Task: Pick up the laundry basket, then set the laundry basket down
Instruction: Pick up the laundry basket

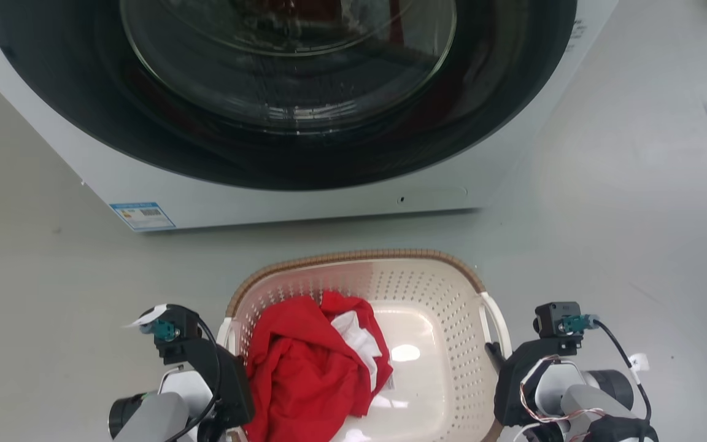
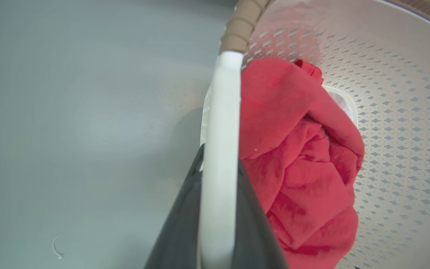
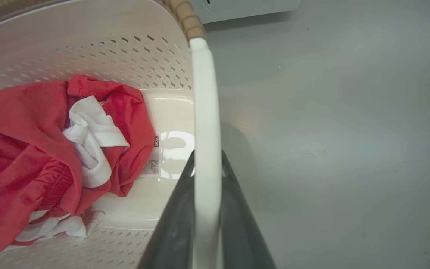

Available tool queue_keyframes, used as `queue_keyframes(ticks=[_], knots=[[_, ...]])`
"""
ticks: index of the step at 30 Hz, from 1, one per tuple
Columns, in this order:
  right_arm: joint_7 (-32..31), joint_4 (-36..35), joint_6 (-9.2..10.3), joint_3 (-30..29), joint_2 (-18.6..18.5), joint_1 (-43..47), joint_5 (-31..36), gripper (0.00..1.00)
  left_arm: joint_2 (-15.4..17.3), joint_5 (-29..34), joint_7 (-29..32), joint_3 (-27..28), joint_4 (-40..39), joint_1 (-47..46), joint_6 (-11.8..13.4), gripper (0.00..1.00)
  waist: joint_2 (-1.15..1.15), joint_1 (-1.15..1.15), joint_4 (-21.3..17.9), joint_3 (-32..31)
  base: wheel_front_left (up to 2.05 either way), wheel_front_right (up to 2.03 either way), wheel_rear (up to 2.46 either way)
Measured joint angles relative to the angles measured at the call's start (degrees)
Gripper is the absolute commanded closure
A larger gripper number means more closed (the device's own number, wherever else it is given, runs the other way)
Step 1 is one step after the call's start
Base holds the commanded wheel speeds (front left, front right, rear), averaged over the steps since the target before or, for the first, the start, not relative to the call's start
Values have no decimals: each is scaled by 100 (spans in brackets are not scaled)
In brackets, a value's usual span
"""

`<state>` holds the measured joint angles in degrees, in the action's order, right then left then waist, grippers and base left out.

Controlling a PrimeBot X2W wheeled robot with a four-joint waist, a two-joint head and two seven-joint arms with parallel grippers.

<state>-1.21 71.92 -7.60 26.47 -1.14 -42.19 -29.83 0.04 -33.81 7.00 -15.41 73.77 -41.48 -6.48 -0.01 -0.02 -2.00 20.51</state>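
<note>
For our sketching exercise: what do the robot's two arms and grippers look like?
The left gripper and right gripper have long, dark, tapering fingers. Each wrist carries a black boxy module with a teal connector, a black cable and a white tag. The forearms are pale grey; the right shows thin red-and-white wires.

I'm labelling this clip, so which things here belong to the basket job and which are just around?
Job: laundry basket; left gripper clamped on its left handle; right gripper clamped on its right handle.
Just around: washing machine; red garment and white cloth inside the basket; grey floor.
</note>
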Motion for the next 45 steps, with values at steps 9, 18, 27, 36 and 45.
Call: queue_keyframes(ticks=[9, 18, 27, 36, 45], knots=[[-371, 51, -32, 80, 16, 325, -202, 100, -4, -111, 305, 19, 20, 360, 5, 100, 0, 1, 10, -623, 0, 0, 0], [-738, 100, -43, 69, 31, 520, -255, 100, -18, -186, 560, 37, 29, 629, 47, 100, 0, 1, 3, -1228, 0, 0, 0], [-1012, 127, -47, 35, 44, 765, -354, 100, -31, -235, 770, 38, 37, 871, 93, 100, 0, 1, 11, -1642, 0, 0, 0], [-1190, 145, -47, -12, 48, 888, -442, 100, -38, -247, 960, 43, 46, 945, 105, 100, 0, 1, 14, -1804, 0, 0, 0], [-1293, 157, -47, -48, 53, 1080, -554, 100, -54, -296, 1078, 53, 47, 1133, 145, 100, 1, 2, -28, -1940, 0, 0, 0]])
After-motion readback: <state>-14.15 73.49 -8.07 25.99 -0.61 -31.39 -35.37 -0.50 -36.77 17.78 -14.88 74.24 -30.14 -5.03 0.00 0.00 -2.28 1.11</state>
